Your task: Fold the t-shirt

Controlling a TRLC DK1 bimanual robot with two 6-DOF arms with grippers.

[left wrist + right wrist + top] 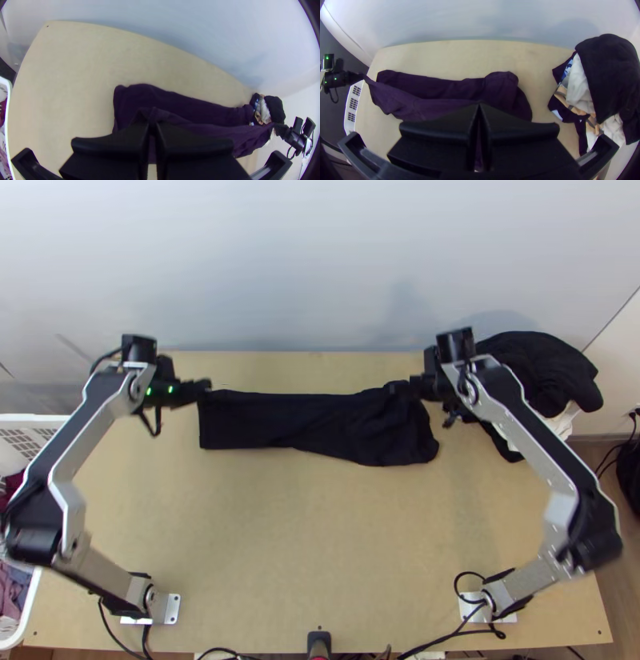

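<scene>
The top view showed the black t-shirt point(344, 428) across the frame's upper middle, long axis left to right. Along its far edge, the left gripper point(207, 386) pinched the upper-left corner, the right gripper point(394, 388) cloth toward the upper right; each was nearer its own end, with most cloth between and below them.

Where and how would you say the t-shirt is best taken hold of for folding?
Probably at both ends of the raised edge of the t-shirt, each from its outer side, as the left gripper and right gripper hold it: that edge spans between them, above a lower layer.
</scene>
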